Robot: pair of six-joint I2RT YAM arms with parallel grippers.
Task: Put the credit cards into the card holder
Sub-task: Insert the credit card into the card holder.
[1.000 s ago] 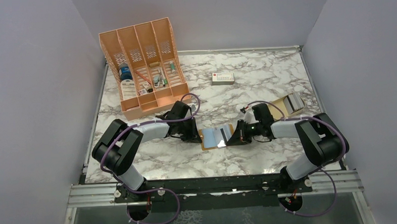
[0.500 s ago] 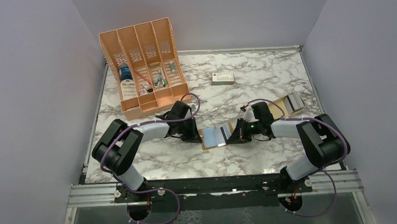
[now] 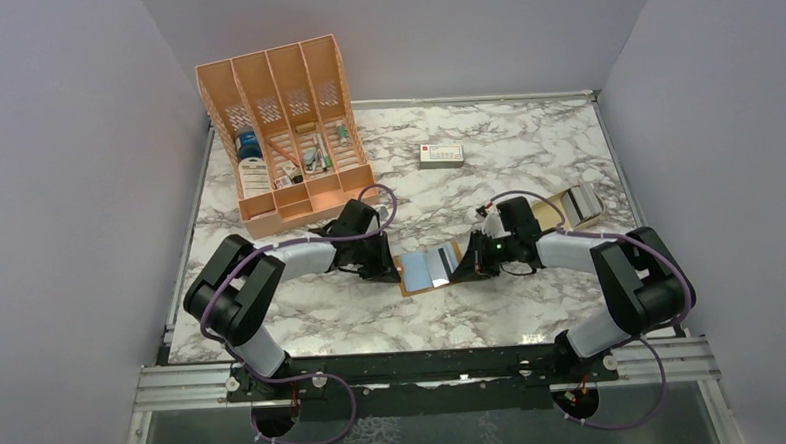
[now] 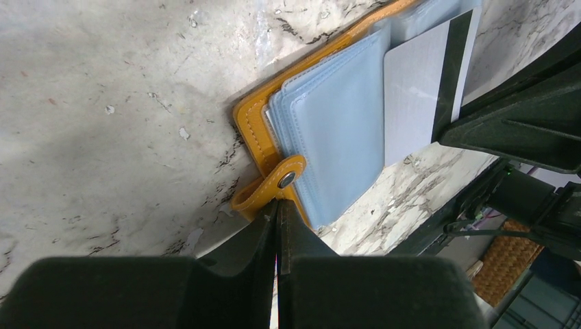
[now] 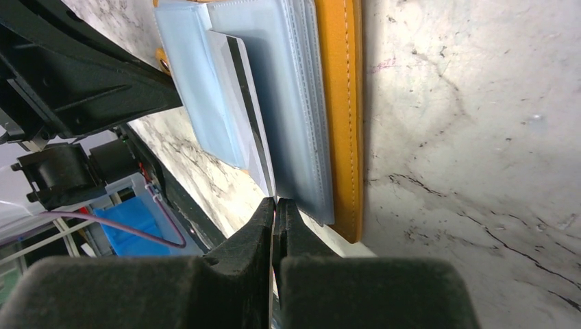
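Credit card (image 5: 250,123), pinched by its trailing edge in the right gripper (image 5: 275,201), lies across the grey-blue sleeves of the open card holder (image 3: 426,271) at table centre. Left gripper (image 4: 277,205), at the holder's 9 o'clock, has its jaws pressed on the stud strap (image 4: 277,184), anchoring it. A good push would run flat toward 9 o'clock, under a sleeve lip. Whether the leading edge is inside a pocket is hidden. The spare cards (image 3: 580,202) at 2 o'clock are too small to count.
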